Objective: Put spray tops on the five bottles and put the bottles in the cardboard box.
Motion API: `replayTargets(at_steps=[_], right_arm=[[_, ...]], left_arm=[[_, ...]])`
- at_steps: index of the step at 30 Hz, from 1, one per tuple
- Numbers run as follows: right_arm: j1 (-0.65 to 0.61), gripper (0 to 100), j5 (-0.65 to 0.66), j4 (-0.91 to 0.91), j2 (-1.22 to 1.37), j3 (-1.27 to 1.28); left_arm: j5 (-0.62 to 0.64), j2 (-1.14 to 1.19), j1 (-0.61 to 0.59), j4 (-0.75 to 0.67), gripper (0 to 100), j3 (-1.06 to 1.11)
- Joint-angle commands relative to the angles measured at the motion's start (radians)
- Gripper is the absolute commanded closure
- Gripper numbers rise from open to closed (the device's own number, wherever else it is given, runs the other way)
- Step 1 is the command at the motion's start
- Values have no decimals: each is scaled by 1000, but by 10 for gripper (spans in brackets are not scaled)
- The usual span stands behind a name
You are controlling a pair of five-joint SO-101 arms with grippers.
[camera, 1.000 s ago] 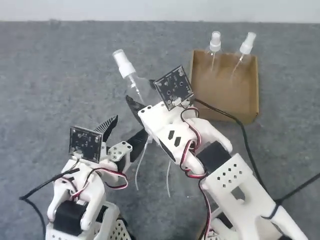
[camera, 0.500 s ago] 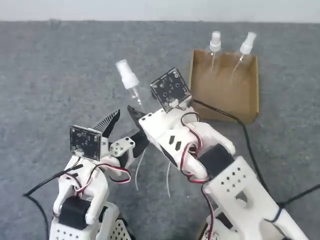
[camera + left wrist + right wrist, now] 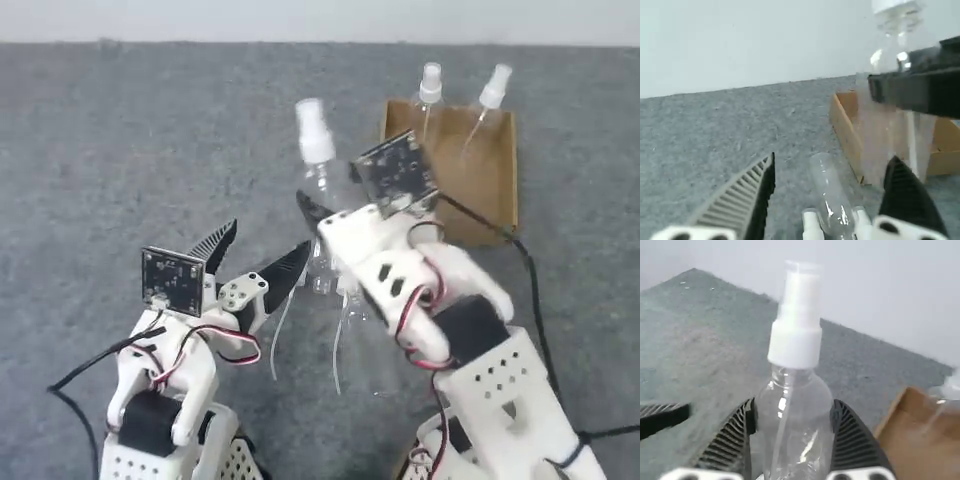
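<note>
Right gripper (image 3: 794, 412): clamped on held bottle (image 3: 318, 185), one ribbed black finger pressed against each side of the clear body. Bottle upright, raised off the surface, outside the carton and just beside its left wall in the high view.

Grey felt tabletop (image 3: 120, 150): carries both arms, the carton and the loose parts.

Cardboard box (image 3: 470, 195): open-topped, shallow, flat on the tabletop at far right, beyond the right arm.

Left gripper (image 3: 268, 240): spread wide, nothing between the fingers, well above the tabletop. Tips aimed toward the lower part of the held bottle and near it.

First boxed bottle (image 3: 428, 105) and second boxed bottle (image 3: 485, 110): side by side at the far end of the cardboard box, leaning on its far wall. White tops fitted and standing above the rim.

Loose bottle (image 3: 829, 197): clear, on its side on the tabletop ahead of the left gripper, framed between its fingers in the left wrist view. Cap state not discernible.

Spray top (image 3: 796, 325): white, seated on the neck of the held bottle, with its tube running down inside.

First thin tube (image 3: 277, 345) and second thin tube (image 3: 338, 360): clear, lying on the tabletop between the two arms, apart from each other. Upper ends hidden under the grippers.
</note>
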Motion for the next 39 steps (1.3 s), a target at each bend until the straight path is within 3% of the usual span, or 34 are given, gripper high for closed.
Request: replayTargets(at_steps=[1, 7, 14, 24, 35, 39], right_arm=[[137, 992, 23, -108, 30, -80], [325, 992, 18, -306, 180, -20], [381, 992, 18, -786, 303, 236], [384, 992, 21, -1175, 642, 276], [420, 992, 20, -1425, 944, 210], [418, 992, 20, -1435, 1010, 166]], left_arm=[[11, 5, -9, 2, 681, -4], [11, 5, -11, -2, 761, -1], [9, 5, -12, -91, 998, 62], [9, 5, -12, -124, 989, 93], [9, 5, -11, -123, 989, 99], [9, 5, -5, -126, 989, 108]])
